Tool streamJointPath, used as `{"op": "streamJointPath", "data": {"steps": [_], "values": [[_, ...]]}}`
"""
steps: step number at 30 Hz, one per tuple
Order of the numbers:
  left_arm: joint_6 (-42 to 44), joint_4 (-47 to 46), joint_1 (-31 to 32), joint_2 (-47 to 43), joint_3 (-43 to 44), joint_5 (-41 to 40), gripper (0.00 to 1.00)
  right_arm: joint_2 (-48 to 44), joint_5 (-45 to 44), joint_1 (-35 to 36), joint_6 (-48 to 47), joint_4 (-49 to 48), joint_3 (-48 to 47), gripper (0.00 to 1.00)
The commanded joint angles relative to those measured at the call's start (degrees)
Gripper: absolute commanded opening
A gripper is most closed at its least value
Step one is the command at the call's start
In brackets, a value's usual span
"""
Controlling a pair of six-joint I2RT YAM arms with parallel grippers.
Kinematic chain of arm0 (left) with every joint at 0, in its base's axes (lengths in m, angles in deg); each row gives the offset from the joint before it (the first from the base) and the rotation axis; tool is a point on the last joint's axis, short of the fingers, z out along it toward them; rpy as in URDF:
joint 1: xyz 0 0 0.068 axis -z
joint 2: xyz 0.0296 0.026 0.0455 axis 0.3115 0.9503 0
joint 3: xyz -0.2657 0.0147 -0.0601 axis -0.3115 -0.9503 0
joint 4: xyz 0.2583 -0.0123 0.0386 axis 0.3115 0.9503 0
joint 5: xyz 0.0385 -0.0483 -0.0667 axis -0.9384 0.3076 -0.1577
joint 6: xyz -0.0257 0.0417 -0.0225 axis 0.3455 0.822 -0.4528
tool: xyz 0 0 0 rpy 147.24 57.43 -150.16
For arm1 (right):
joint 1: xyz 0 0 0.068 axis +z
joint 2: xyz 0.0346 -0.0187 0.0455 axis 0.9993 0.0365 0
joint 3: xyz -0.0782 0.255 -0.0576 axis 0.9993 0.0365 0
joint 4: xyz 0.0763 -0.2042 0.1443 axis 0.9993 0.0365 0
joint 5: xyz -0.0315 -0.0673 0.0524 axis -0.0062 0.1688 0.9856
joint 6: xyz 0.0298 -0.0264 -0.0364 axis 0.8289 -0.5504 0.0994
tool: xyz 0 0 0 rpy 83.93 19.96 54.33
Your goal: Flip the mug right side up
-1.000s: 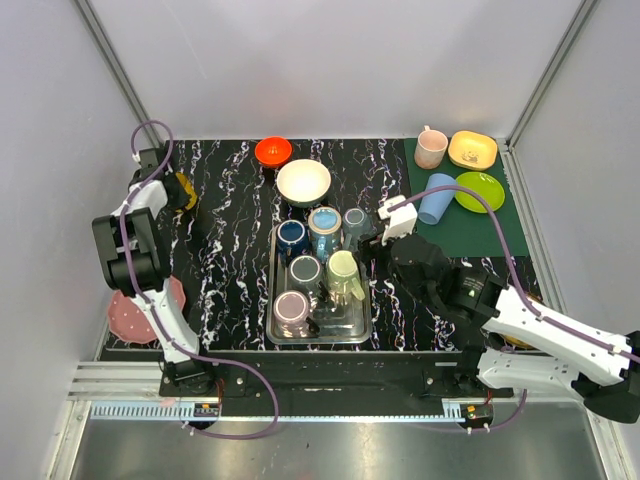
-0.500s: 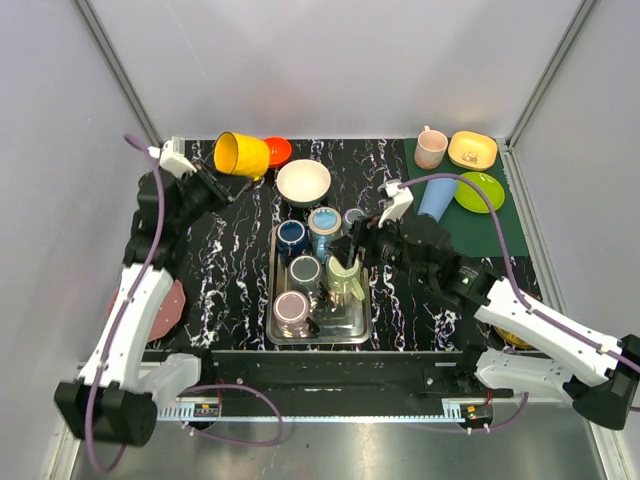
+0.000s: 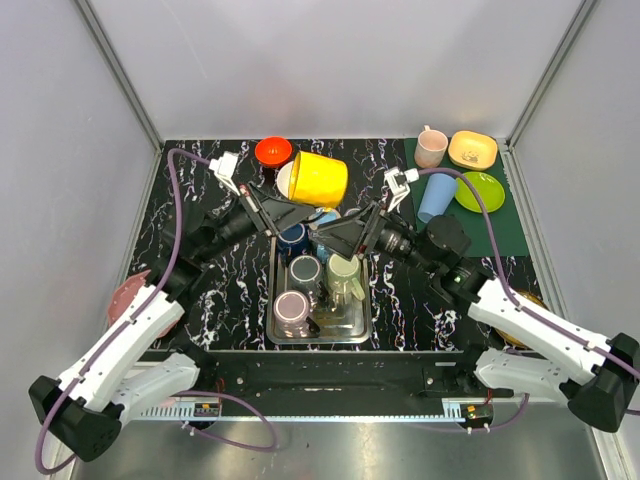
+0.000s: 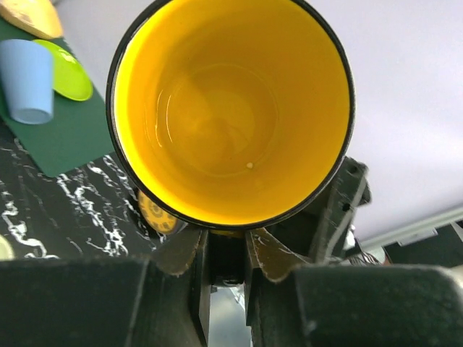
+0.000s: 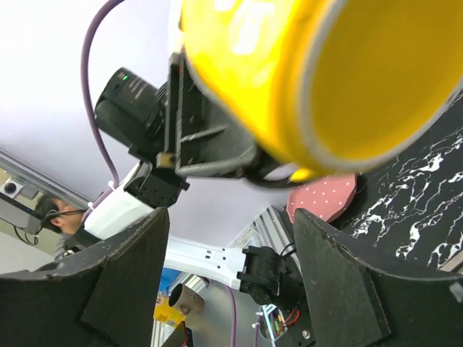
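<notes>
In the air over the tray's (image 3: 276,330) far end, the left gripper (image 3: 292,208) clamps the mug (image 3: 318,178) near its handle, mouth sideways. The right gripper (image 3: 338,237) gapes alongside. Glazed and rigid, it is probably slick and breakable, so grasp the wall firmly.

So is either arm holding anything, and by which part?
The left gripper holds the yellow mug, apparently by its handle; the right gripper is open, holding nothing.
</notes>
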Motion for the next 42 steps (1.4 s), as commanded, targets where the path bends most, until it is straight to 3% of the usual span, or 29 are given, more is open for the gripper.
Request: {"op": "streamJointPath", "data": {"steps": [1, 9, 15, 26, 32, 36, 41, 42], "values": [[-1.75, -11.96, 3.35, -3.42, 0.02, -2.11, 0.0, 2.16, 1.68, -0.94, 3.08, -6.84, -2.43, 0.74], [-2.72, -12.41, 5.19, -4.04, -0.24, -0.79, 0.0, 0.59, 0.53, -4.27, 4.66, -11.58, 0.73, 0.67], [-2.98, -11.53, 6.69, -4.48, -0.42, -0.44, 0.0, 1.64, 2.29, -6.21, 5.36, -14.31, 0.29, 0.5], [-1.66, -8.71, 10.55, -3.07, -0.76, -0.61, 0.0, 6.99, 7.04, -7.88, 12.99, -23.61, -0.59, 0.5], [-0.79, -8.54, 12.84, -2.28, -1.56, -1.05, 0.0, 9.72, 7.65, -8.05, 15.64, -26.17, -1.9, 0.39], [-0.17, -7.75, 13.9, -1.49, -1.47, -0.62, 0.0, 12.44, 9.76, -8.14, 17.92, -29.07, -2.96, 0.41], [0.71, -6.96, 14.07, -1.66, -1.82, -0.35, 0.0, 14.38, 12.22, -8.67, 20.57, -31.45, -3.58, 0.0], [0.97, -6.52, 14.07, -1.93, -1.82, -0.44, 0.0, 13.95, 12.31, -8.76, 20.31, -30.93, -3.57, 0.0]]}}
